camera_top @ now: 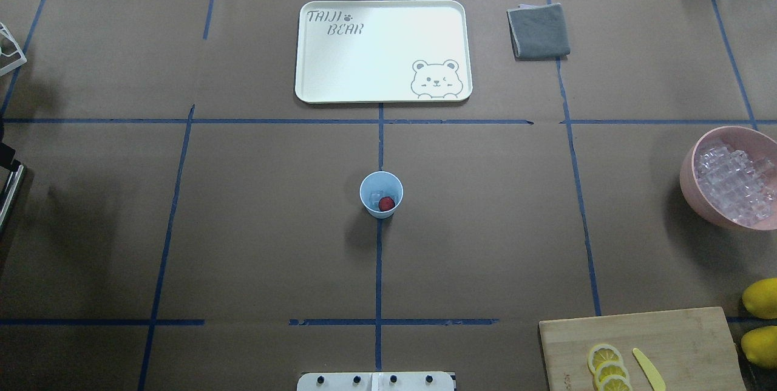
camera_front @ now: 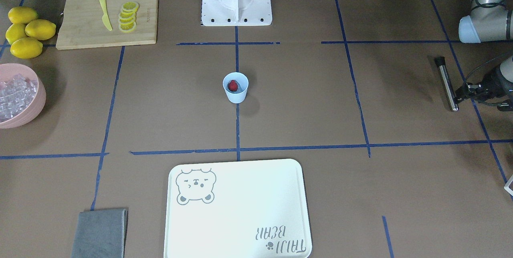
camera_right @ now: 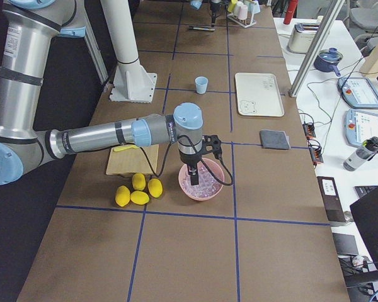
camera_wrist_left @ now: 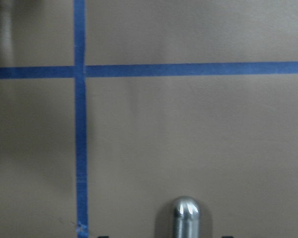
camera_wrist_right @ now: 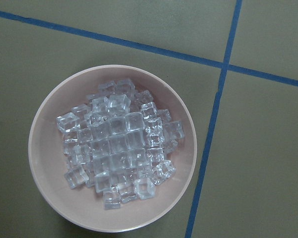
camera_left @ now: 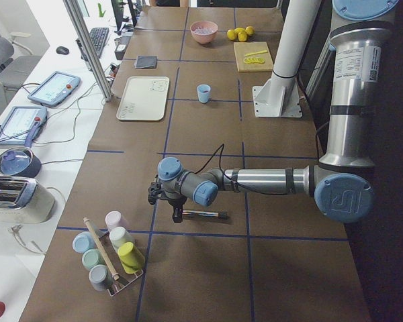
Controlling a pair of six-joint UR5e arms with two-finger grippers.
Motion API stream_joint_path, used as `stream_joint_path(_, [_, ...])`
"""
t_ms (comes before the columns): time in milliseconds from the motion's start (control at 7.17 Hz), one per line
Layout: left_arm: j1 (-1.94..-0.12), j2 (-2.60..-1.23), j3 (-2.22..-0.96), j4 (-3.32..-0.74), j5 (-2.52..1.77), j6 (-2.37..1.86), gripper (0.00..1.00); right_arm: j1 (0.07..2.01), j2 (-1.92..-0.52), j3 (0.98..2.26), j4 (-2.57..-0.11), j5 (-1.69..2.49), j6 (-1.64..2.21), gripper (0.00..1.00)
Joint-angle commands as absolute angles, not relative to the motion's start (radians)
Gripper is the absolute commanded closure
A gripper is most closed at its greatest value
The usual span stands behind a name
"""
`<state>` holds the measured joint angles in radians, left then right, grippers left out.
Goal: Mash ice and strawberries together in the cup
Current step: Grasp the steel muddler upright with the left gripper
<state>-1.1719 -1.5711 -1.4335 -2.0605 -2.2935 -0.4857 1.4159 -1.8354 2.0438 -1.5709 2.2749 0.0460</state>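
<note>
The pale blue cup (camera_front: pixel 236 95) (camera_top: pixel 366 200) stands at the table's middle on a tape line. In it lie a red strawberry (camera_front: pixel 233 85) (camera_top: pixel 386 203) and a faint piece of ice (camera_top: pixel 376 195). More ice (camera_wrist_right: pixel 116 148) fills the pink bowl (camera_wrist_right: pixel 44 163) (camera_front: pixel 34 107). My right gripper (camera_right: pixel 192 179) hangs over that bowl; it is open. My left gripper (camera_front: pixel 457 98) (camera_left: pixel 177 216) is low over one end of a metal rod (camera_front: pixel 446 81) (camera_wrist_left: pixel 186 215) on the table, and it looks open, with fingers either side.
A wooden board (camera_front: pixel 80 29) carries lemon slices (camera_front: pixel 128 17) and a yellow knife (camera_front: pixel 105 13), with whole lemons (camera_front: pixel 28 29) beside it. A white tray (camera_top: pixel 340 63) and a grey cloth (camera_top: pixel 538 31) lie at the far side. A rack of cups (camera_left: pixel 111 258) stands beyond my left gripper.
</note>
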Motion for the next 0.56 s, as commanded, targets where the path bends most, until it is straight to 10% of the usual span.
stream_joint_path(0, [-1.149,-1.572,-1.396,-2.109,-2.301,-0.494,0.19,1.416,-1.835,2.042,-1.571,2.275,0.046,0.0])
stream_joint_path(419, [-1.125,-1.572,-1.396,-2.109,-2.304,-0.497,0.19,1.416,-1.835,2.042,-1.571,2.275,0.046,0.0])
